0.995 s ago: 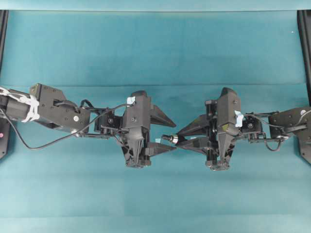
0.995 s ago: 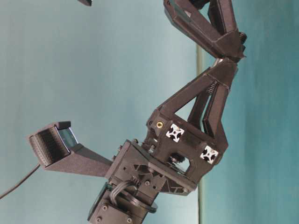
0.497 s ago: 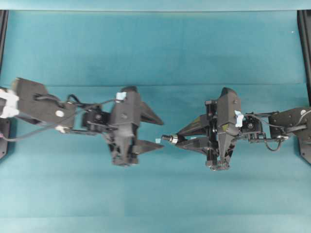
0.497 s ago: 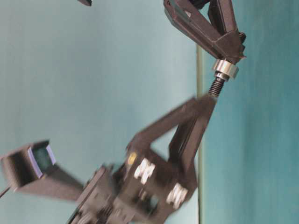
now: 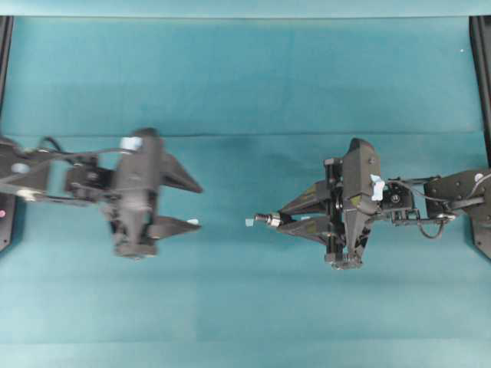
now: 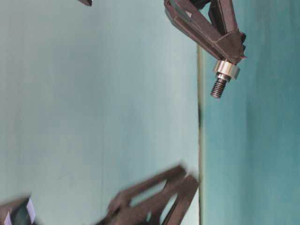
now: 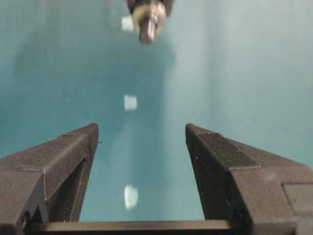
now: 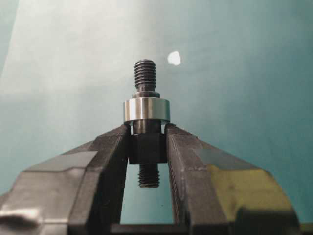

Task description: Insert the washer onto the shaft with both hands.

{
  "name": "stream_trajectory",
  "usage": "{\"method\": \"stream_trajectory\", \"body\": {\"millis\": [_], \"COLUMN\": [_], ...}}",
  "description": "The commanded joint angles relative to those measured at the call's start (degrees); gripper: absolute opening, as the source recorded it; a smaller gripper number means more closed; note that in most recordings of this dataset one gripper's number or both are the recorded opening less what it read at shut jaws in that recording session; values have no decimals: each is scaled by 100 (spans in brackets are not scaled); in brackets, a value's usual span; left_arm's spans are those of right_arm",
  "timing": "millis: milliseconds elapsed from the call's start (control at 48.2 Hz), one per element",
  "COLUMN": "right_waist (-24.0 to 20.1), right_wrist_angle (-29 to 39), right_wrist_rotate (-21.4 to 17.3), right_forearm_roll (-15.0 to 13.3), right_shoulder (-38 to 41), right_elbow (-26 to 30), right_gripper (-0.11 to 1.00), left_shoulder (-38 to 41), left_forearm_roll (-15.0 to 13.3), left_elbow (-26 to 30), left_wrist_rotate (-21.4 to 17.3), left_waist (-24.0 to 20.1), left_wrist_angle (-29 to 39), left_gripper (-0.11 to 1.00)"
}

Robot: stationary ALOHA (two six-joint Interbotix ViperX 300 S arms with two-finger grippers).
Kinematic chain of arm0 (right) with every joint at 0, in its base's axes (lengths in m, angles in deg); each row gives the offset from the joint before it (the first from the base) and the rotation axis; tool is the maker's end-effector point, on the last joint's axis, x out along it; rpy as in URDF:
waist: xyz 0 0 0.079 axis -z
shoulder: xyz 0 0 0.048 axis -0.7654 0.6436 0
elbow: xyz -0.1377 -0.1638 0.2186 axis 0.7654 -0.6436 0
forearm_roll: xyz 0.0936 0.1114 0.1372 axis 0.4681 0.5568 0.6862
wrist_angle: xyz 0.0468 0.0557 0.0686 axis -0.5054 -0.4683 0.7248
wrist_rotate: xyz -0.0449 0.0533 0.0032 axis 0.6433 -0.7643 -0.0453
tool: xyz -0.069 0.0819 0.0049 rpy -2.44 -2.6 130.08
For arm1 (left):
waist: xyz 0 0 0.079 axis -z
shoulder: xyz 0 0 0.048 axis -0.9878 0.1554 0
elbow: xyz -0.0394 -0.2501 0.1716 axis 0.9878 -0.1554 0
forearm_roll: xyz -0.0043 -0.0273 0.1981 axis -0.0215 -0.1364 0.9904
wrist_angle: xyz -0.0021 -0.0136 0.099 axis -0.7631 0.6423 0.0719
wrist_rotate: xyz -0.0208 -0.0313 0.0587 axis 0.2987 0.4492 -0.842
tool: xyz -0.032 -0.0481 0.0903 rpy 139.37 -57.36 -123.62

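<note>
A silvery washer (image 8: 146, 109) rings a dark grey threaded shaft (image 8: 145, 76), pinched by the black right gripper (image 8: 146, 147), one finger of which is smeared yellow. The left gripper (image 5: 192, 203) is black too, with pale blue tape on its body. The teal table cloth (image 5: 245, 77) carries small whitish tape scraps (image 7: 130, 102).
</note>
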Motion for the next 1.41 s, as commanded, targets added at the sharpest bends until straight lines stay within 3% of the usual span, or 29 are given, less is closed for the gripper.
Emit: {"method": "stream_trajectory", "body": {"millis": [0,228,1389], "right_waist": [-9,-9,0], "right_wrist_angle": [-79,-79,-360], "right_wrist_rotate": [-18,-18,-9], "right_forearm_roll": [0,0,0], "right_shoulder": [-35,-35,-35], "right_elbow": [70,70,35], "right_gripper": [0,0,0], "left_shoulder": [-281,-527,-501], "left_forearm_roll": [9,9,9], "left_elbow": [-97,-299,-264], "left_wrist_rotate": [0,0,0], "left_waist": [0,-26,-44], "left_wrist_angle": [-26,-18,9], "left_gripper": [74,74,74]}}
